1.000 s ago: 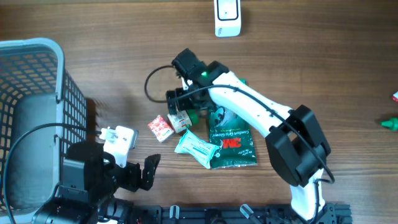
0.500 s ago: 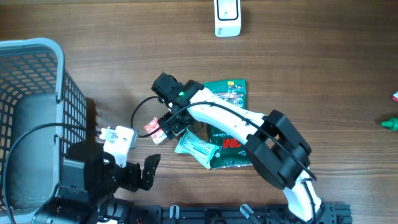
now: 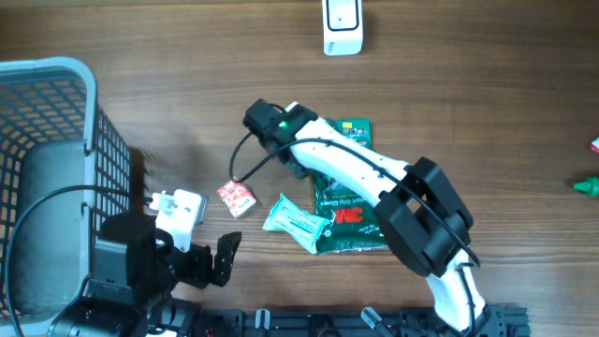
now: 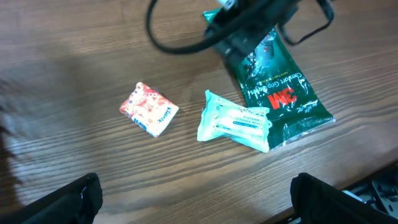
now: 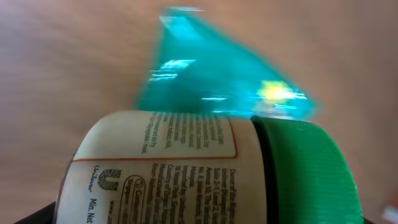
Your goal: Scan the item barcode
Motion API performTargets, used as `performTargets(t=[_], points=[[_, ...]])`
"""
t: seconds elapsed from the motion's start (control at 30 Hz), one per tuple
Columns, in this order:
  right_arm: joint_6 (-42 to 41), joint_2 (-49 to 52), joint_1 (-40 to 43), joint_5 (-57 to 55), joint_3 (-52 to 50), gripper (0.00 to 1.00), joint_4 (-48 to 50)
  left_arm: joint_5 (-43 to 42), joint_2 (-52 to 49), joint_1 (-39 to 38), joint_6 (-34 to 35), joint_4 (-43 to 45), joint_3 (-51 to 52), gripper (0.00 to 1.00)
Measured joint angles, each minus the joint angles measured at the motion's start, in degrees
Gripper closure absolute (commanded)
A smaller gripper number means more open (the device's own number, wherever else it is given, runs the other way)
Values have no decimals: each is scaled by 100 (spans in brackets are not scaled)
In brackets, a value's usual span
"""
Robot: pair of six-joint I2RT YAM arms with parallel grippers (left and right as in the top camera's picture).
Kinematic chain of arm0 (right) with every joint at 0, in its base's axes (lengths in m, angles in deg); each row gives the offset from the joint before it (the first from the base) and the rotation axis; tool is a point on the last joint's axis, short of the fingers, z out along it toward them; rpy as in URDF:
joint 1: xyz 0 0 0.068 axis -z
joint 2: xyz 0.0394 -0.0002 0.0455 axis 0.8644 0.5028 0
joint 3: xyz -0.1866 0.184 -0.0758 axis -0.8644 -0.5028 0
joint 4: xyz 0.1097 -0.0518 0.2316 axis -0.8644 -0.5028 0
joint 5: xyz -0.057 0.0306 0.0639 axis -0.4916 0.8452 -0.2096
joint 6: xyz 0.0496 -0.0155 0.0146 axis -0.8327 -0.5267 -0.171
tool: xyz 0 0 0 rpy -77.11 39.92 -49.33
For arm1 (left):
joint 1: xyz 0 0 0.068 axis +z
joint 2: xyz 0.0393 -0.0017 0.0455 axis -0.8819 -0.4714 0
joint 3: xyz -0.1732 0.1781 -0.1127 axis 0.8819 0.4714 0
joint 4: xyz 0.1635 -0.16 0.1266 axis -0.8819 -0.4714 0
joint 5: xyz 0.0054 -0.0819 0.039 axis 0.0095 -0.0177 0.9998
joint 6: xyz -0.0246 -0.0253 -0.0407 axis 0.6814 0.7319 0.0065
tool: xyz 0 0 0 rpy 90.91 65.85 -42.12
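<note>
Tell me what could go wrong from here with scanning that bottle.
The bottle is round, and no barcode shows on the side facing the right wrist camera, so it may slip or need turning. A blurred packet shows right behind it and may get dragged. The scanner sits a short way beyond the right gripper, a short carry.

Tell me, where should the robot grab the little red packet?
Probably best to pinch the little red packet across its narrower width, coming straight down from above. It lies flat on the table, turned at a slant, with bare wood on both sides, so the grip should turn to match.
</note>
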Motion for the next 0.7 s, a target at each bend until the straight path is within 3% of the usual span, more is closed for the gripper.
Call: performTargets(t=[0.1,0.2,0.4,0.57,0.7], points=[[0,0,332,-1067,0,15,-214,0,0,0,0,2,0,0],[-61,0,872,-1360,0,15,-258,0,0,0,0,2,0,0],[-177,0,2850,-1419,-2,15,-195,0,0,0,0,2,0,0],[4,20,2964,-1416,-203,12,291,0,0,0,0,4,0,0],[13,433,2951,-1534,-356,1,46,0,0,0,0,2,0,0]])
